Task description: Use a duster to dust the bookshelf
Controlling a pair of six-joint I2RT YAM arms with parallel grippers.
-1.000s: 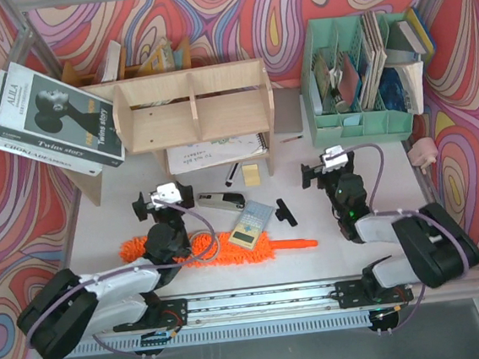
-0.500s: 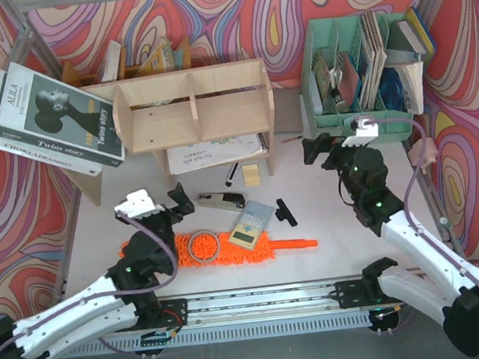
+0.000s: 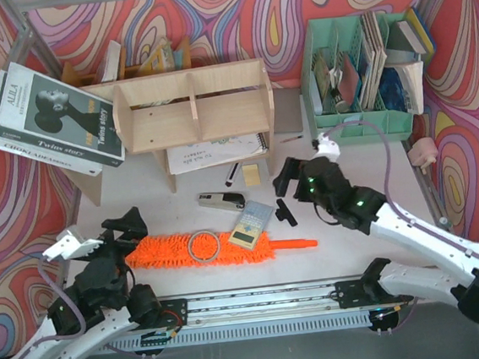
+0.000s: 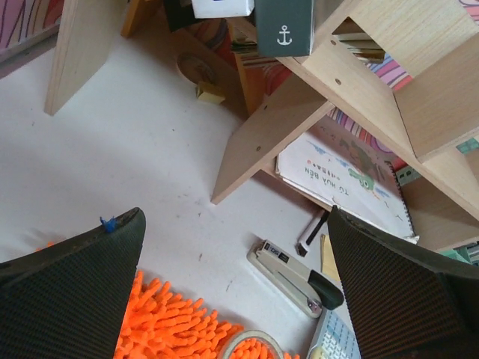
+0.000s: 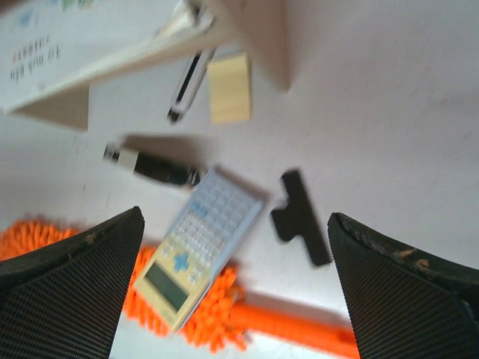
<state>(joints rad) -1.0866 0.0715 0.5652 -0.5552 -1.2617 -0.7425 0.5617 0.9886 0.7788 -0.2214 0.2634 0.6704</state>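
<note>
The orange fluffy duster (image 3: 166,250) lies flat near the table's front edge, its thin handle (image 3: 295,244) pointing right. A tape ring (image 3: 203,246) and a calculator (image 3: 251,224) rest on its head. The plywood bookshelf (image 3: 190,108) stands at the back. My left gripper (image 3: 123,225) is open just left of the duster's end; its wrist view shows the fluffy head (image 4: 172,329) low between the open gripper (image 4: 236,218). My right gripper (image 3: 287,177) is open just behind the black clip. Neither holds anything.
A stapler (image 3: 222,201), a black clip (image 3: 286,211), sticky notes (image 3: 252,174) and a pen (image 3: 231,174) lie between shelf and duster. A notebook (image 3: 216,154) sits under the shelf. A mint organiser (image 3: 361,117) stands back right, stacked books (image 3: 51,117) back left.
The left arm drew back to the left and nearer the front, uncovering the duster's head. The right arm swung left and forward towards the calculator and clip. Both grippers stayed open.
</note>
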